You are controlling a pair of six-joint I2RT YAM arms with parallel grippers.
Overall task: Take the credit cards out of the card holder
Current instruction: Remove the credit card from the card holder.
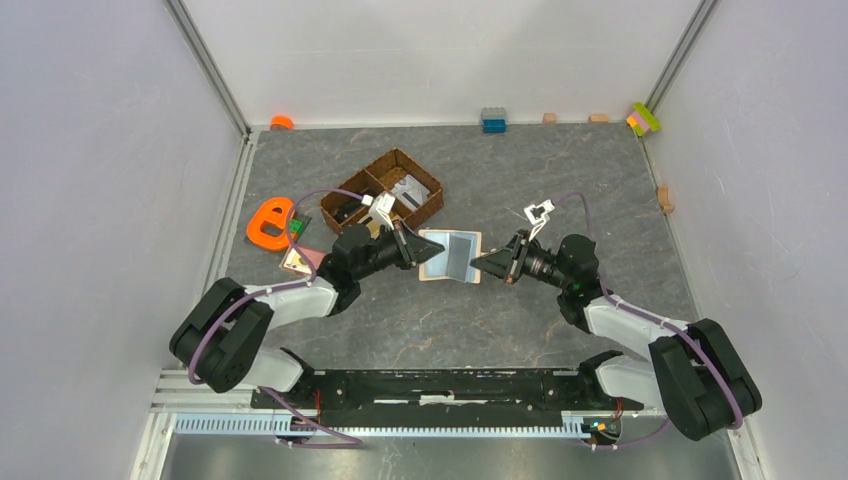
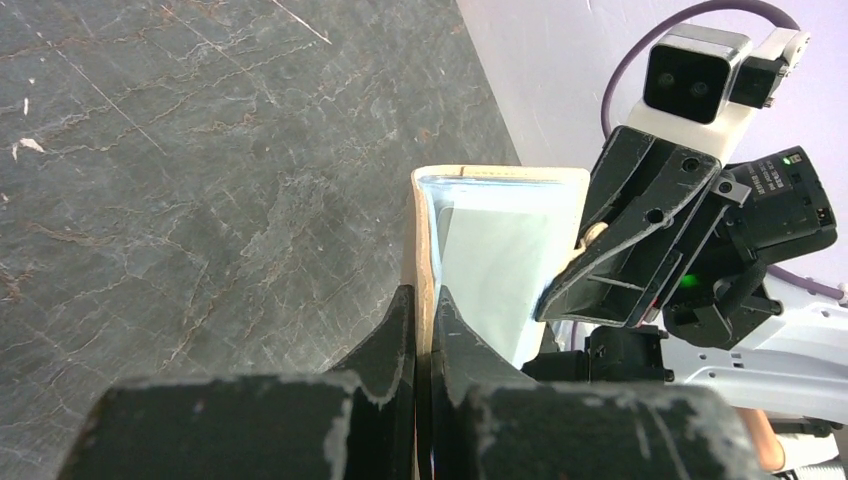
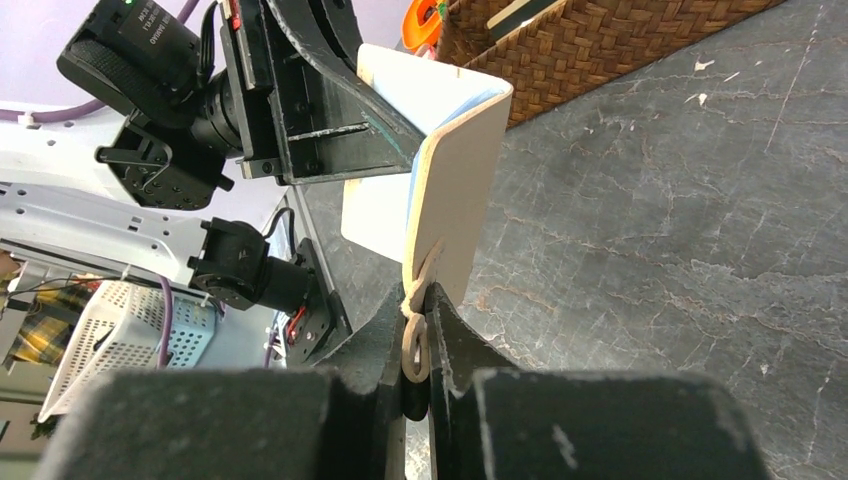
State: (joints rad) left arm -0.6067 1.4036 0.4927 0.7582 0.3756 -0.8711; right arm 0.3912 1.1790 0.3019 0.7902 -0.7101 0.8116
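Grey tabletop [image 1: 560,180] beneath card holder [image 1: 452,257], pale walls [image 1: 100,150]

Smooth matt beige leather-like card holder [image 3: 460,200], glossy clear-grey plastic sleeves [image 2: 495,260] inside it, matt black plastic fingers [image 2: 395,335] scuffed pale at the edges, rough woven brown wicker basket [image 3: 590,45], matt grey stone-veined worktop [image 2: 200,150]

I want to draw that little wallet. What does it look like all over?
The card holder, near the basket, is a small beige-tan wallet, folded open like a book, with shiny grey-blue clear sleeves inside. The left gripper pinches one flap's edge; the right gripper pinches the little tab on the other flap.
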